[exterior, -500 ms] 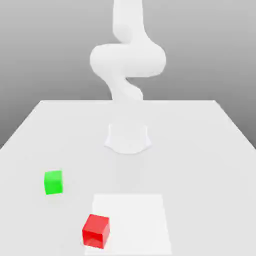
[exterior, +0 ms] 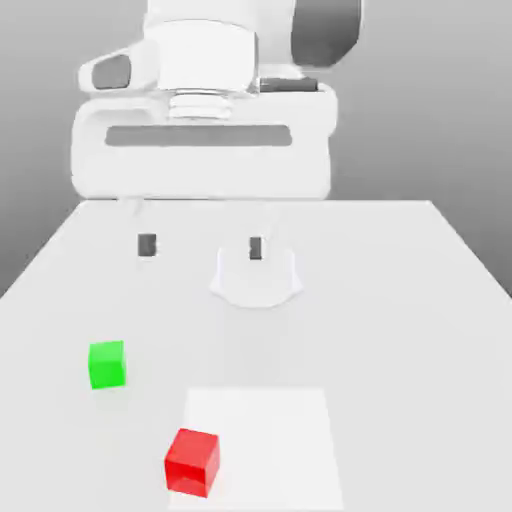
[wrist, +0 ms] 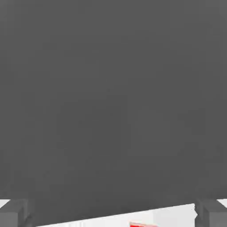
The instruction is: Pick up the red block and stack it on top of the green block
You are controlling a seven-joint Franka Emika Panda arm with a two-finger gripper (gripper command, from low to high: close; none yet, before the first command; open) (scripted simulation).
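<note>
The red block [exterior: 192, 461] rests on the table near the front edge, on a lighter square patch [exterior: 280, 440]. The green block [exterior: 106, 364] stands apart from it, farther back and toward the exterior view's left. My gripper [exterior: 201, 246] hangs high above the table, well behind both blocks, with its two dark fingertips [exterior: 147, 244] wide apart and nothing between them. In the hand view the gripper [wrist: 113, 213] is open, and a thin strip of the red block [wrist: 142, 224] peeks in at the picture's edge.
The white table [exterior: 400, 300] stretches under everything. The arm's round base [exterior: 256, 278] sits at the table's middle, behind the blocks. The big white hand body [exterior: 200, 140] looms over the back of the table.
The arm has swung from an upright pose at the back, so that its hand and open fingers now loom large in the exterior view. Both blocks stay where they were.
</note>
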